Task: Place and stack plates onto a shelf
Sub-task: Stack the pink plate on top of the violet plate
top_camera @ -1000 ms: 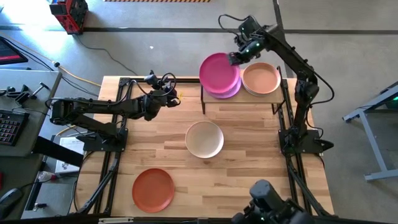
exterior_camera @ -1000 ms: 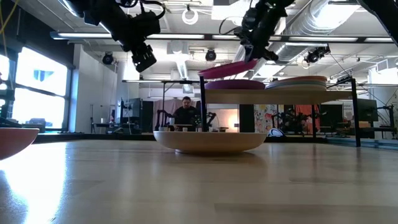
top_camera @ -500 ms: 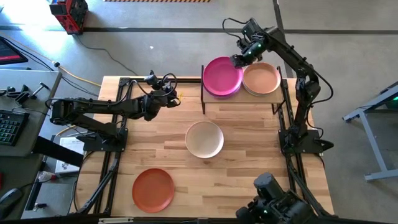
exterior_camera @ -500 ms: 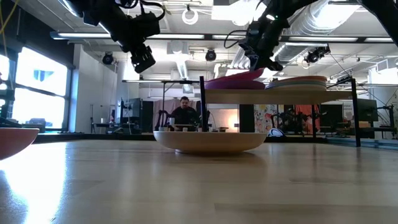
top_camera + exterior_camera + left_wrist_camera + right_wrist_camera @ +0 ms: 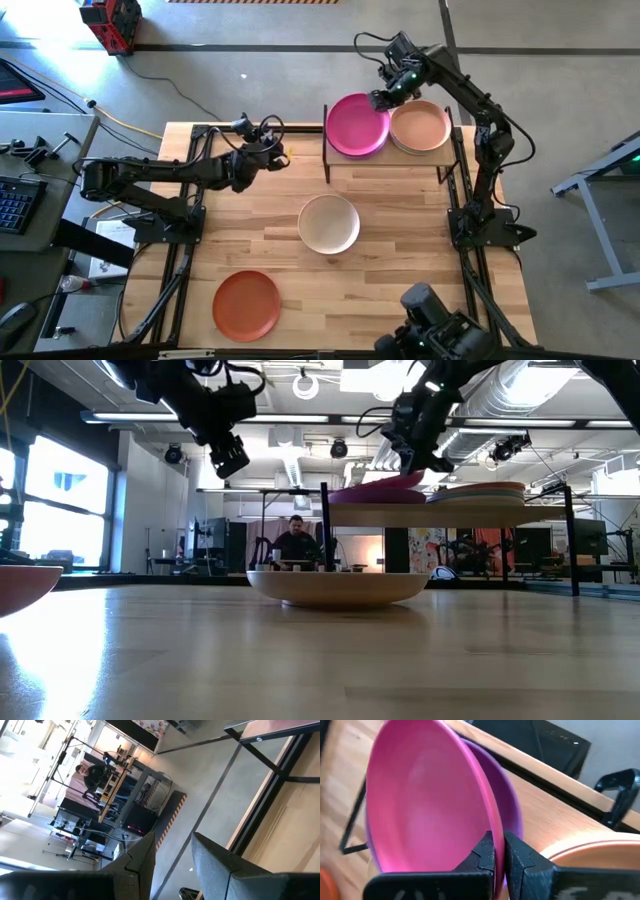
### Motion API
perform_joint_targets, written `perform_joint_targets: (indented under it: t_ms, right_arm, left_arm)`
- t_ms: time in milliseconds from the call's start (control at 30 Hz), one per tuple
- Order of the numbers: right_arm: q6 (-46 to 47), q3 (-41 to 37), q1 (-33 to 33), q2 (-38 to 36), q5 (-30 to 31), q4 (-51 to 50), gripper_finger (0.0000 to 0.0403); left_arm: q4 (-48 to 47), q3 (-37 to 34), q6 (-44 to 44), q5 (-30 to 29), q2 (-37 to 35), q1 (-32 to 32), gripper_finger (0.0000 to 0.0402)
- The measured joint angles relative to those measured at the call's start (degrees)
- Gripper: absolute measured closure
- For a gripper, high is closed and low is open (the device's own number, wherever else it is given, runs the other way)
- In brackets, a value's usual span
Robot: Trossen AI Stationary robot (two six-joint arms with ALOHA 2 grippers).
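The magenta plate (image 5: pixel 355 125) lies tilted on the purple plate (image 5: pixel 514 807) at the left half of the shelf (image 5: pixel 470 515). A stack topped by a peach plate (image 5: pixel 420 127) fills the shelf's right half. My right gripper (image 5: pixel 385 97) is shut on the magenta plate at the far side of the shelf. The cream plate (image 5: pixel 329 223) sits mid-table and the orange-red plate (image 5: pixel 246 304) near the front left. My left gripper (image 5: pixel 275 155) hovers open above the table, left of the shelf. My right gripper pinches the magenta plate's rim (image 5: pixel 496 837) between its two fingers, on the plate's far right side, coming from above and from the far side. The plate is tilted: the held side (image 5: pixel 410 480) is raised, the opposite side rests on the purple plate.
The shelf's black frame posts (image 5: pixel 327 165) stand at its corners. The table's left half between the left arm and the orange-red plate shows bare wood. A person (image 5: pixel 297 540) sits far behind the table.
My right gripper has carried the magenta plate toward the table's right and down. The plate hung over the shelf's left edge; now it covers the purple plate, with its left side lowered onto it. The hold has stayed shut.
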Motion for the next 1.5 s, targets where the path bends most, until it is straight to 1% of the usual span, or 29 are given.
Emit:
perform_joint_targets:
  t_ms: [167,533,633,833,1000,1100,1267,1367,1433,1500]
  right_arm:
    - [1.8,0.0,0.1,0.0,2.3,0.2,0.0403]
    - [2.5,0.0,0.1,0.0,3.3,0.0,0.0399]
    - [2.5,0.0,0.1,0.0,3.5,0.0,0.0381]
    - [3.4,0.0,0.1,0.0,5.0,0.0,0.0331]
    - [3.1,0.1,0.1,0.0,5.0,-0.2,0.0319]
    - [3.0,1.3,-0.3,0.0,4.4,-2.6,0.0318]
    - [3.9,5.5,-0.5,0.0,-0.7,-8.9,0.0319]
    - [3.9,8.4,1.5,0.0,-1.3,-13.3,0.0324]
    - [4.0,9.9,3.6,0.0,-1.5,-15.4,0.0328]
    - [3.8,10.2,6.2,-0.2,-1.4,-15.4,0.0332]
  left_arm:
    - [0.0,0.0,0.0,0.2,0.0,0.7,0.0284]
    - [0.1,0.0,0.0,1.4,0.0,1.0,0.0284]
    - [0.1,0.0,0.1,1.4,0.0,1.0,0.0284]
    - [0.2,0.0,0.1,1.4,0.0,1.0,0.0284]
    - [0.2,0.0,0.1,1.4,0.0,1.0,0.0284]
    - [0.2,0.0,0.2,1.4,0.0,1.0,0.0284]
    - [0.1,0.0,0.0,1.4,0.0,1.0,0.0284]
    - [-0.1,0.0,-0.2,1.8,0.0,1.0,0.0284]
    - [-0.8,0.0,-2.3,3.4,0.0,1.0,0.0284]
    - [-2.3,0.0,-5.6,5.9,0.0,1.0,0.0284]
